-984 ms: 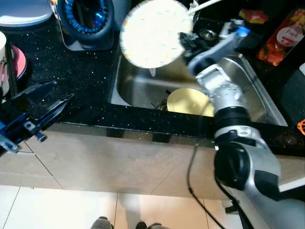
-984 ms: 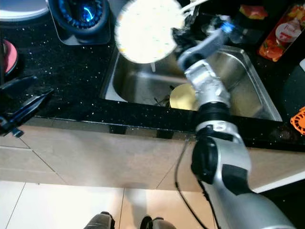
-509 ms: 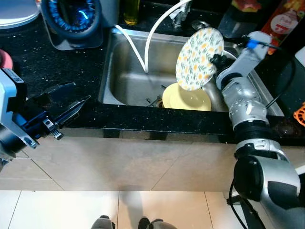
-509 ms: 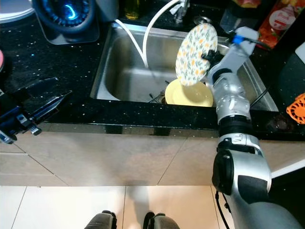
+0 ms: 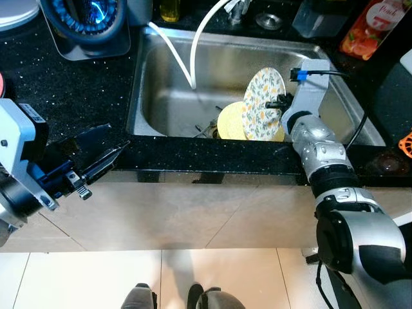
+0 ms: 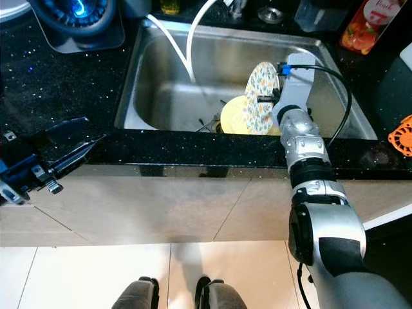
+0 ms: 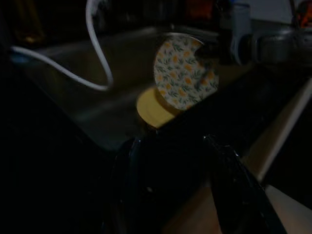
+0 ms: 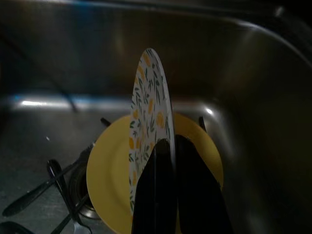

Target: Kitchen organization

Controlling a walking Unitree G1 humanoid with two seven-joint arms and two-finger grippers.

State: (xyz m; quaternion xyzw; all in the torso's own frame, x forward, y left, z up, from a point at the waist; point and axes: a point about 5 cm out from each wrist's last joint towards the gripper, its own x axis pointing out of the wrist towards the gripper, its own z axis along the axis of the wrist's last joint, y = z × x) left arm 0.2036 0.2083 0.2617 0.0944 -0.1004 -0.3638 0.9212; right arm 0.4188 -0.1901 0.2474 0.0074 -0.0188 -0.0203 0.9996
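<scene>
Left gripper [image 5: 103,156] hovers at counter [image 5: 84,96] edge, fingers apart, empty. Sink [image 5: 167,96] ahead of it. Right gripper [image 8: 171,161] inside sink, clamped on floral plate [image 5: 261,103] rim, held on edge just above yellow plate [image 5: 230,122]. Cutlery [image 8: 53,190] beside yellow plate.

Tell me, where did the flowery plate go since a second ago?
The right gripper carried the flowery plate from up by the tap down into the sink, on edge above the yellow plate. It stays clamped on the rim. The left gripper still hovers open at the counter edge.
</scene>
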